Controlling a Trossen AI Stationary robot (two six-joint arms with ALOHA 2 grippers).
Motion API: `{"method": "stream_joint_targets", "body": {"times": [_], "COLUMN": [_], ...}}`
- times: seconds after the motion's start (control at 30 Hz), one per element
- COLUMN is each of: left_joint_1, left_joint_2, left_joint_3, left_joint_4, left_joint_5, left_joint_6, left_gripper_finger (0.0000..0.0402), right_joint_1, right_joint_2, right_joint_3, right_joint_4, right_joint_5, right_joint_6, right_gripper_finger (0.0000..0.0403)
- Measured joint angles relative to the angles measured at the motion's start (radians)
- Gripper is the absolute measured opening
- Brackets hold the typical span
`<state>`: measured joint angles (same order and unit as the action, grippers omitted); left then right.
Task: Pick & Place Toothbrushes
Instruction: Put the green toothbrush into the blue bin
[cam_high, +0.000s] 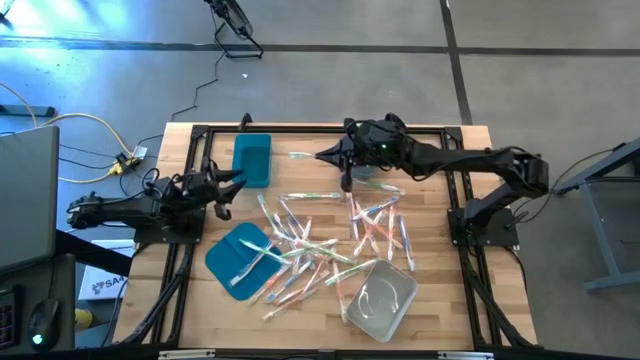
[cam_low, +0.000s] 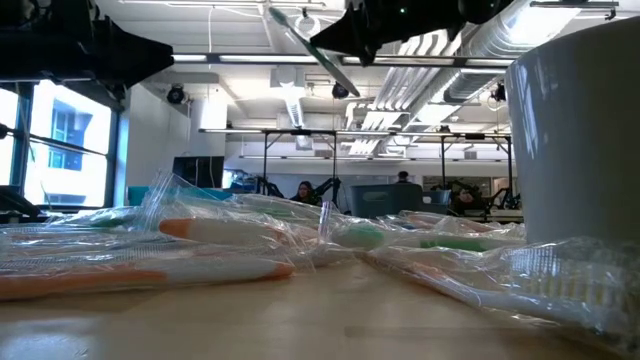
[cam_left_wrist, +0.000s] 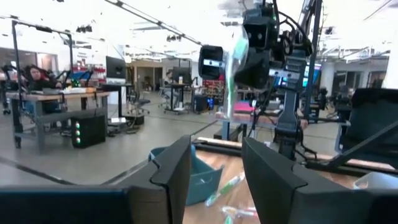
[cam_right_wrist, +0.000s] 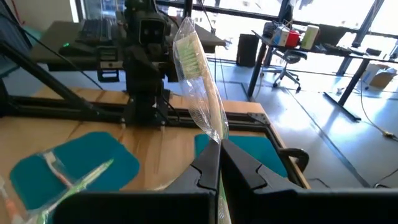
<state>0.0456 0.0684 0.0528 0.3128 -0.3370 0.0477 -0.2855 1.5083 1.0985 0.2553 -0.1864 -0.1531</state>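
Observation:
Several wrapped toothbrushes (cam_high: 320, 245) lie in a loose pile mid-table, and they also show in the low view (cam_low: 230, 235). My right gripper (cam_high: 328, 156) is shut on one green-bristled toothbrush (cam_right_wrist: 189, 59), held in the air near the table's far edge, just right of the teal bin (cam_high: 252, 160). The low view has that toothbrush (cam_low: 310, 45) high above the pile. At the table's left edge my left gripper (cam_left_wrist: 217, 171) waits open with nothing in it, pointing across the table at the right arm. My right gripper pinches the wrapped toothbrush around its middle between the two shut fingers. The fingers reach in about level from the table's right. The toothbrush is lifted clear of the table and sticks out beyond the fingertips, bristle end (cam_right_wrist: 186, 50) farthest out.
A flat teal lid (cam_high: 238, 258) lies at the near left with toothbrushes across it. A clear bin (cam_high: 380, 298) stands at the near right. Black frame rails (cam_high: 320, 128) run along the table's far edge. People sit in the room beyond.

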Motion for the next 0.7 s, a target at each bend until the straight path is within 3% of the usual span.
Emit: {"method": "stream_joint_targets", "body": {"times": [0.7], "left_joint_1": [0.000], "left_joint_2": [0.469], "left_joint_3": [0.000], "left_joint_4": [0.493], "left_joint_5": [-0.011], "left_joint_6": [-0.004], "left_gripper_finger": [0.0126], "right_joint_1": [0.000], "right_joint_2": [0.006], "right_joint_3": [0.000], "right_joint_4": [0.019], "right_joint_5": [0.000], "right_joint_6": [0.025], "right_gripper_finger": [0.0004]}}
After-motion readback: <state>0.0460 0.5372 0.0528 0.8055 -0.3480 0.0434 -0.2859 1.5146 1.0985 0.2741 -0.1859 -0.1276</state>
